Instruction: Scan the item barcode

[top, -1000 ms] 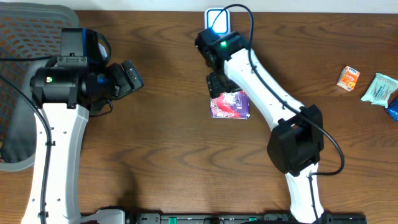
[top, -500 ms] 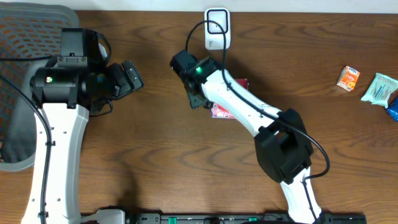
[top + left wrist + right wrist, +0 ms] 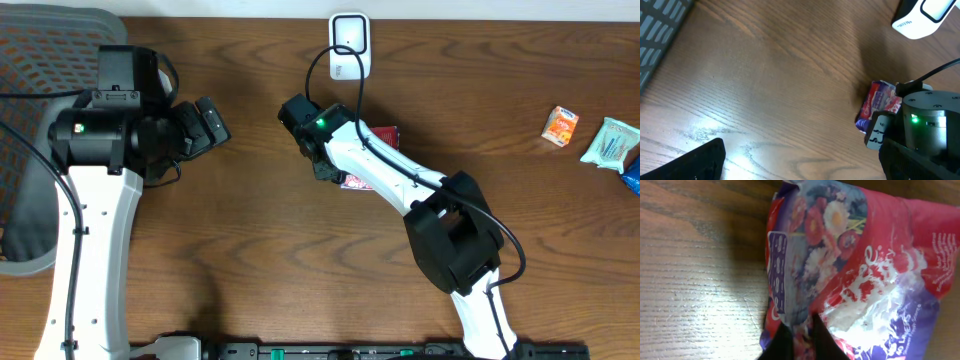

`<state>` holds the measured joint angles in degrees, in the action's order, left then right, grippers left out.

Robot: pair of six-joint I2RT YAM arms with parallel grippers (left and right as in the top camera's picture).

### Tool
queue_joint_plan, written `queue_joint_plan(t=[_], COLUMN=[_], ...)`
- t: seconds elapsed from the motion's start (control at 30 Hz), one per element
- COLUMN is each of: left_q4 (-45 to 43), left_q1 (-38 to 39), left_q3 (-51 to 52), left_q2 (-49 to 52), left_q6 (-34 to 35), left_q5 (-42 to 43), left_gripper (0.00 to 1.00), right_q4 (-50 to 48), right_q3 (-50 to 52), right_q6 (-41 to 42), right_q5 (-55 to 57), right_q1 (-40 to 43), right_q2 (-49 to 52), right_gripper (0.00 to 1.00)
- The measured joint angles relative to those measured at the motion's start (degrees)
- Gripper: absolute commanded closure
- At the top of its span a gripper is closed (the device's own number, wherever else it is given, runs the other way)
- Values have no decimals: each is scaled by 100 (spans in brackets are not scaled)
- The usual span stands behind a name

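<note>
Between the right claw's (image 3: 801, 339) two dark fingertips, at the bottom of its wrist view, a fold of the red and purple flowered packet (image 3: 855, 270) is pinched. The jaws are pressed together on the packet's left edge. A second ago that claw hung spread over the packet's far side, close to the white scanner (image 3: 349, 45); since then it has swung left and closed. I judge the grasp made, with the lift and the presentation to the scanner still to come. The packet lies on the wooden table (image 3: 250, 250), just near of the scanner. Overhead, the arm hides most of the packet and the grip itself. The wrist view shows the pinch but no barcode. Well left, the left claw (image 3: 208, 122) stands spread, holding nothing.
</note>
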<state>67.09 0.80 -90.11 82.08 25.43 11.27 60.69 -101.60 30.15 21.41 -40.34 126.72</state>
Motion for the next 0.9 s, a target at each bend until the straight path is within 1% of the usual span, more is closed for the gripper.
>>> queue_joint_plan(t=[0.03,0.07,0.1,0.13,0.17,0.2,0.3,0.43,0.5,0.53,0.6,0.67,0.73,0.83,0.9], left_q4=[0,0,0,0,0,0,0,0,0,0,0,0,0,2,0], left_q1=[0,0,0,0,0,0,0,0,0,0,0,0,0,0,0], left_q3=[0,0,0,0,0,0,0,0,0,0,0,0,0,0,0], left_q2=[0,0,0,0,0,0,0,0,0,0,0,0,0,0,0], left_q6=[0,0,0,0,0,0,-2,0,0,0,0,0,0,0,0], left_q5=[0,0,0,0,0,0,0,0,0,0,0,0,0,0,0], left_gripper=[2,2,2,2,2,2,2,2,2,2,2,2,2,2,2], right_q4=[13,20,26,44,66,92,111,-317,-573,-658,-745,-785,-782,-608,-221], right_q3=[-4,-11,-15,-17,-17,-17,-17,173,376,483,590,603,601,476,232], right_q6=[2,-15,-55,-61,-68,-76,-111,-118,-151,-173,-168,-181,-149,-170,-179], right_q5=[0,-2,-11,-15,-15,-13,-4,11,28,48,72,70,61,-92,-387], right_q1=[7,15,24,42,55,79,142,188,190,190,186,186,188,221,306], right_q2=[0,0,0,0,0,0,0,0,0,0,0,-2,-9,-11,0], right_gripper=[82,51,36,27,24,23,24,32,44,52,65,85,99,99,99])
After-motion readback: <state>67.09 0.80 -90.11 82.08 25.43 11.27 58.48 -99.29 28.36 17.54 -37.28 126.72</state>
